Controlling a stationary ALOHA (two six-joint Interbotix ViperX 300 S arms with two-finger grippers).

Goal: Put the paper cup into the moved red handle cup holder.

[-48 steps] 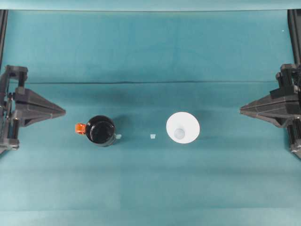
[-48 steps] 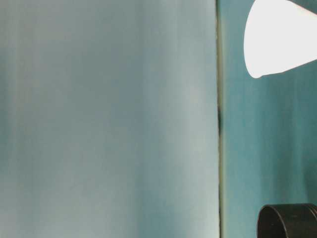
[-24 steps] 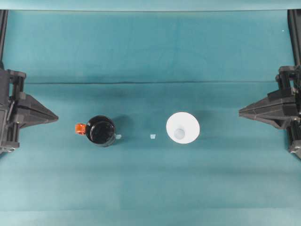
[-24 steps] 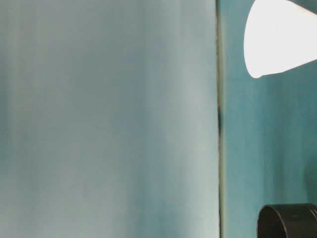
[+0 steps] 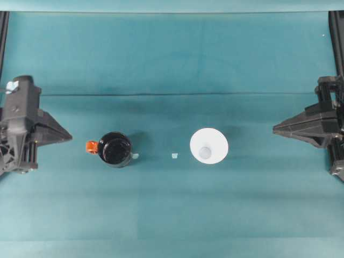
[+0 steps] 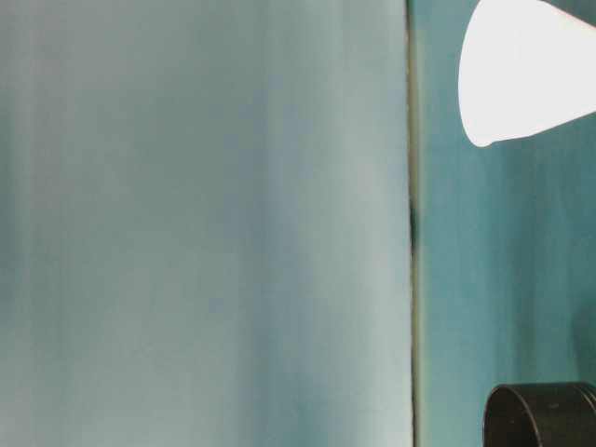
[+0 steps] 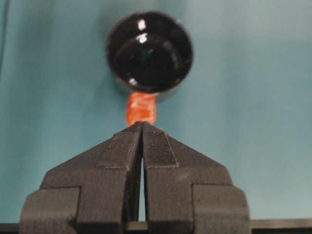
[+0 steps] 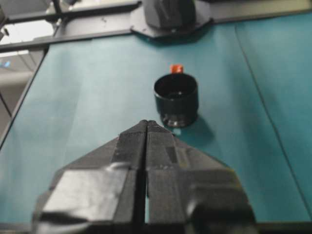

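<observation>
I see the cup (image 5: 209, 145) upright, mouth up, right of table centre, well apart from the holder (image 5: 114, 149) on the left. The right gripper (image 5: 276, 128) is the nearer one, with the cup lying toward table centre from its tip. Both it and the left gripper (image 5: 69, 135) have their jaws together, empty. No readable writing anywhere.

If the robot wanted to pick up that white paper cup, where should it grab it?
Probably by the side wall just below the rim. The paper cup stands upright with its wide mouth up, apart from the black holder. The right end effector, now shut, is the nearer and could come in level from that side.
</observation>
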